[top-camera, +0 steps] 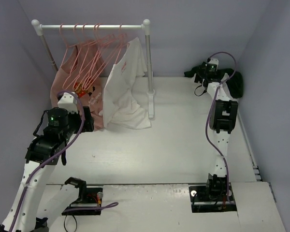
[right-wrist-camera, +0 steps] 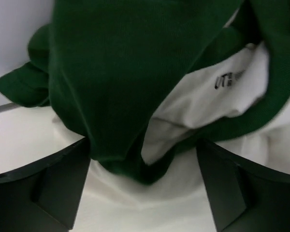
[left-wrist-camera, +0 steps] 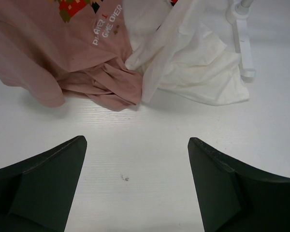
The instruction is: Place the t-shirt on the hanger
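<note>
Right claw (right-wrist-camera: 142, 147) wide open, astride t-shirt (right-wrist-camera: 116, 72) (bunched)

t-shirt (right-wrist-camera: 111, 72) lettering (right-wrist-camera: 228, 79) half under folds

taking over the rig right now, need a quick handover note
Left gripper: open and empty, over bare table in front of the salmon-pink shirt and white shirt.
Right gripper: open, a finger on either side of a fold of the t-shirt, not closed on it.
T-shirt: bunched in the table's far right corner.
Hangers: on the rack rail, far left.
Done: nothing yet. The t-shirt is not gripped and no hanger is held.
Left: grasp the t-shirt, carry it over, and put it on a hanger.
</note>
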Controlling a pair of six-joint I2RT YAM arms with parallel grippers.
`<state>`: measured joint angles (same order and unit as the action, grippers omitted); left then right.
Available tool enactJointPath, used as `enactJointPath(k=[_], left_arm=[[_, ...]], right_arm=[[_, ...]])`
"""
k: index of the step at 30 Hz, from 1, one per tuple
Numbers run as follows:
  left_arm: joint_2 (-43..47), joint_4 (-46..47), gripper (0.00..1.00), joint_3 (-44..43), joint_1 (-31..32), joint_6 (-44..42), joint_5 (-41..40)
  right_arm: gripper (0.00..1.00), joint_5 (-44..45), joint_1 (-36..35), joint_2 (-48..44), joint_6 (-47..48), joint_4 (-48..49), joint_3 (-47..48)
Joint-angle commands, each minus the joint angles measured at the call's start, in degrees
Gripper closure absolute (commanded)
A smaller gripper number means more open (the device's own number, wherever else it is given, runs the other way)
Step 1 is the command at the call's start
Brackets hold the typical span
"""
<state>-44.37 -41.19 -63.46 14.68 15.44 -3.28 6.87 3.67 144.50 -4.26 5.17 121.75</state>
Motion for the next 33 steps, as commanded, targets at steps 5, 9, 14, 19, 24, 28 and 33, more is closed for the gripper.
enactJointPath(k=[5,9,14,19,24,28,33], left_arm=[[-2.55,1.11,0.18,-3.83,0.26,-0.13,0.5],[-2.83,1.26,0.18,-4.83,0.26,-0.68,0.71],[-2.44,1.24,0.18,-5.09,0.26,-1.47,2.11],[-0.78,1.46,0.18,-4.85,0.35,-0.69,3.26],[0.93,1.47,0.18,-3.03,1.02,0.73,5.5],[2.39,1.51,0.18,-0.7,1.23,3.63,7.41],[2.48,1.58,0.18,1.94,1.63,7.48,9.85]], right_arm=[[0.84,-13.76,1.99,-1.07,3.64,4.23,3.83],[1.0,-14.16,-0.34,-11.38,3.67,5.02,-9.01],[1.0,-3.9,-11.99,-32.76,4.62,5.87,-36.05],[1.0,-0.02,-29.33,-48.61,-8.51,8.59,-59.76],[0.99,9.29,-54.11,-55.92,-16.65,9.07,-68.19],[0.6,6.38,-60.47,-52.93,-17.91,8.99,-66.56],[0.19,10.09,-61.74,-57.39,-14.72,6.71,-64.29]])
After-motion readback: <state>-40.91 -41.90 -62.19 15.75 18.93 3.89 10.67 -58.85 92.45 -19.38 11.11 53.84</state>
